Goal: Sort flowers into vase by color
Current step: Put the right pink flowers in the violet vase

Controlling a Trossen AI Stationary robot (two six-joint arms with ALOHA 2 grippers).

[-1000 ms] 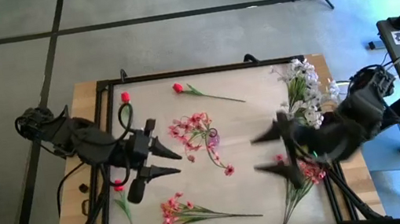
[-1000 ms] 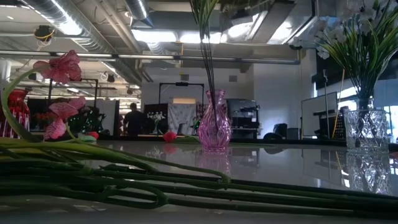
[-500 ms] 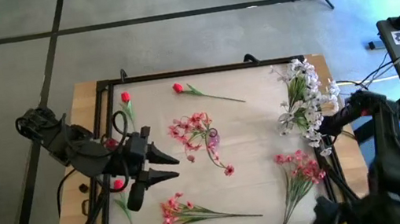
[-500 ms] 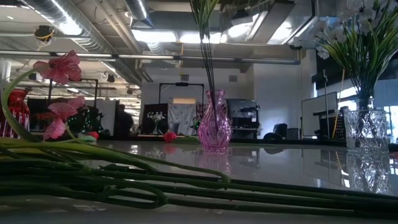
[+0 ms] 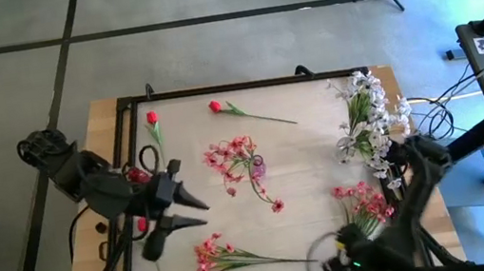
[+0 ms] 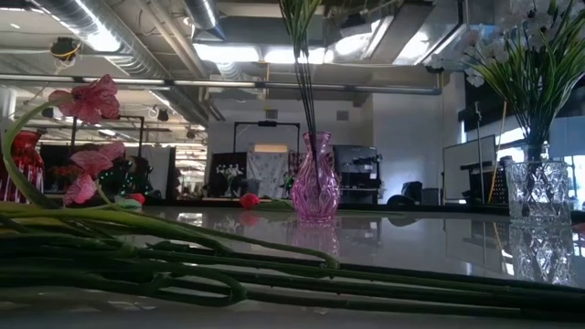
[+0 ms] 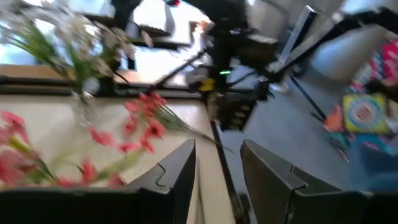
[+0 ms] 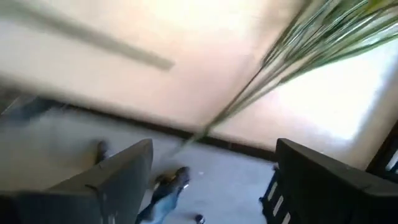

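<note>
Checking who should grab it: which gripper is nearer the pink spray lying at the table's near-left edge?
Right. The left gripper hovers part open well above the pink spray; the right gripper, open, sits off past its stem end.

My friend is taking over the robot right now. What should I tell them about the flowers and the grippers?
Left gripper: part open, empty, over the table's left side.
Right gripper: open, empty, just inside the table's near edge, right of centre.
Done: white flowers stand in the clear vase; some pink flowers stand in the pink vase.
Left: two pink sprays lie near the front edge; red buds lie at the back, another red bud on the left.
</note>
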